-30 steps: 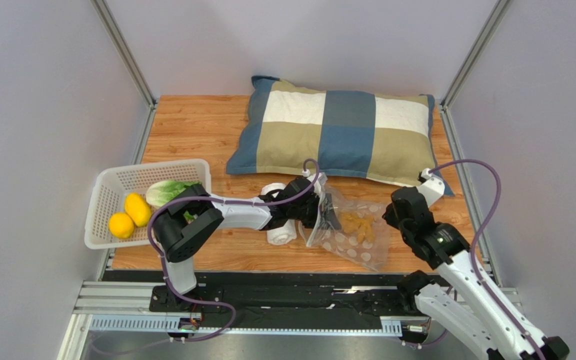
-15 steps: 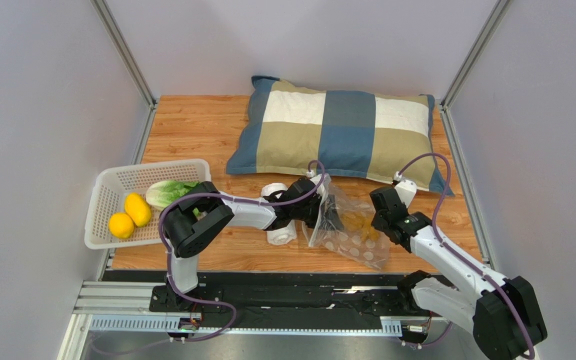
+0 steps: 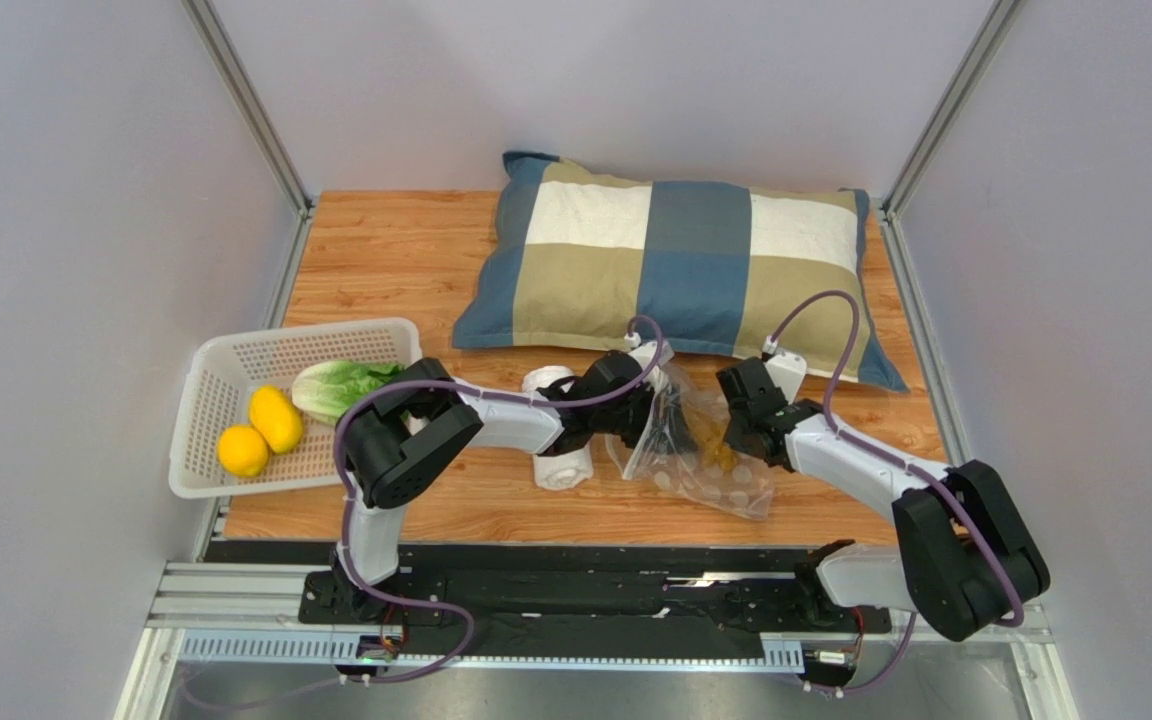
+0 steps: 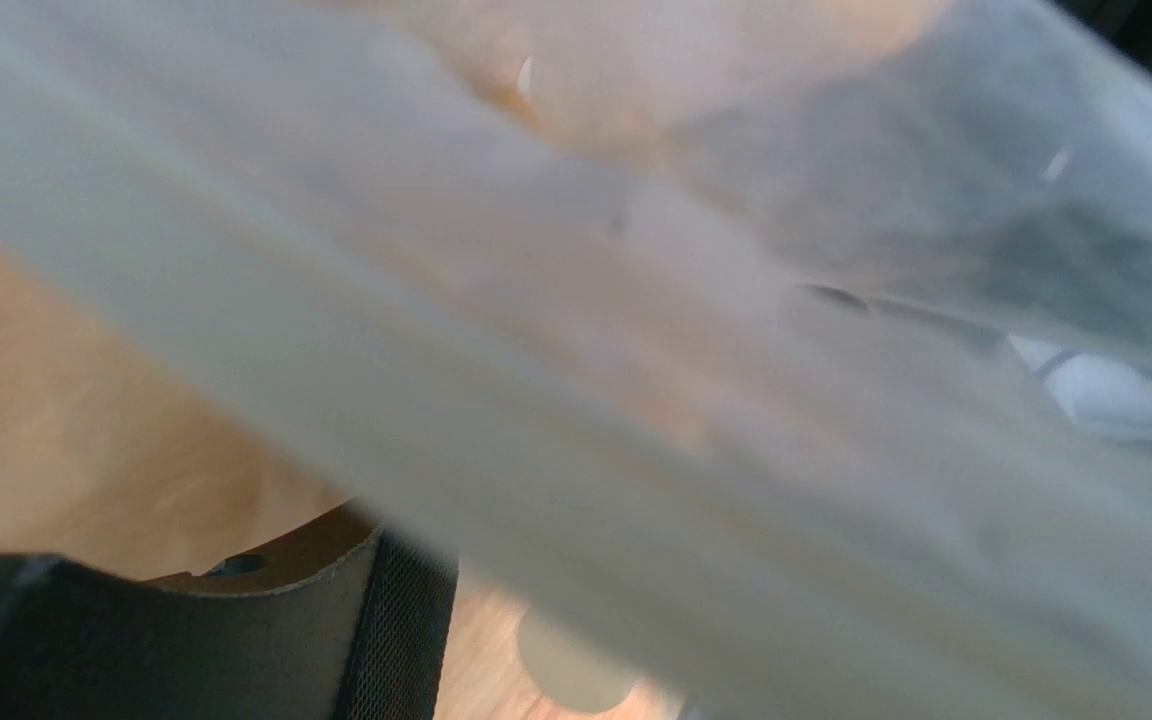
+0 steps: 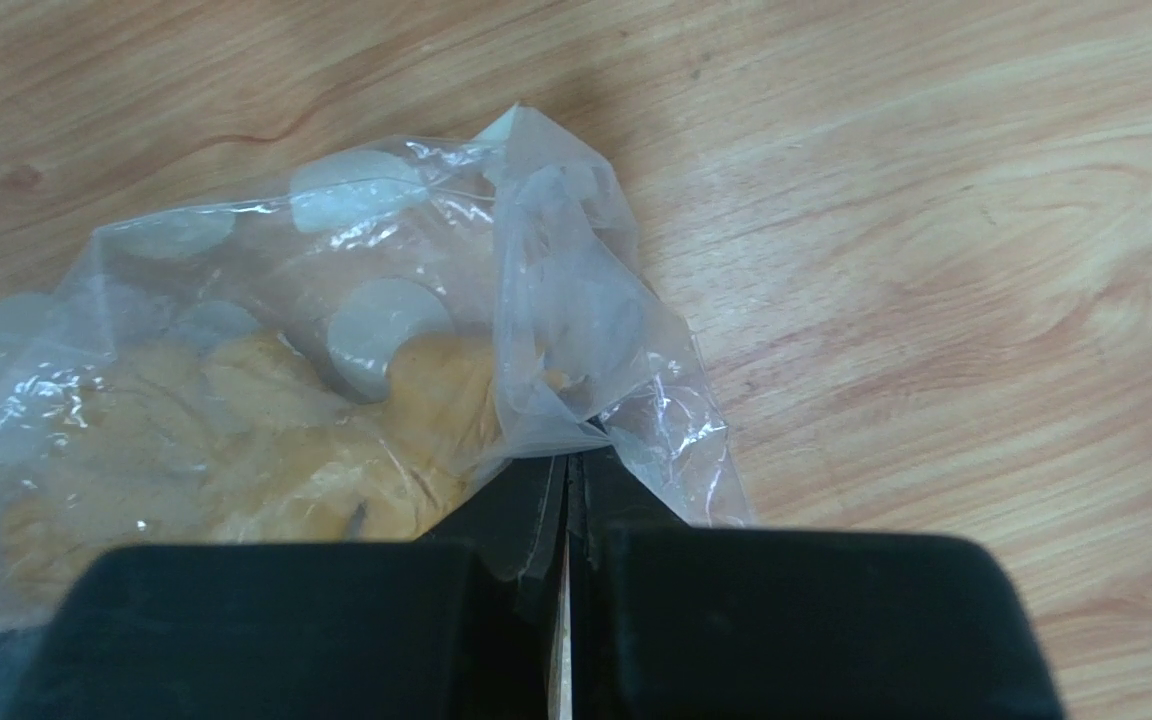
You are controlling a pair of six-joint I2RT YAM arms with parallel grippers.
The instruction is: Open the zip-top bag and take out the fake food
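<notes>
1. We see the bag (image 3: 699, 455) on the table (image 3: 387, 255), just right of the rolled towel (image 3: 557, 455); tan lumps (image 5: 237, 450) show inside it.
2. Our right gripper (image 5: 567, 488) has its fingers pressed together on a fold of the bag.
3. Our left gripper (image 3: 656, 416) sits at the bag's left edge; behind blurred plastic, we cannot tell its grip.
4. The cabbage (image 3: 339, 384) and two lemons (image 3: 274, 419) lie in the basket (image 3: 297, 333) at left.

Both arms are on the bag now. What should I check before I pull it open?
1. Right gripper pinching the clear, dotted plastic zip-top bag: ok, shut on a fold.
2. Left gripper hold: cannot tell, blurred plastic fills its view.
3. Bag mouth unzipped: cannot tell.
4. Bag emptied: not ok, tan food pieces inside.
5. White plastic basket holding green leafy cabbage and two yellow lemon-shaped fruits: ok.
</notes>
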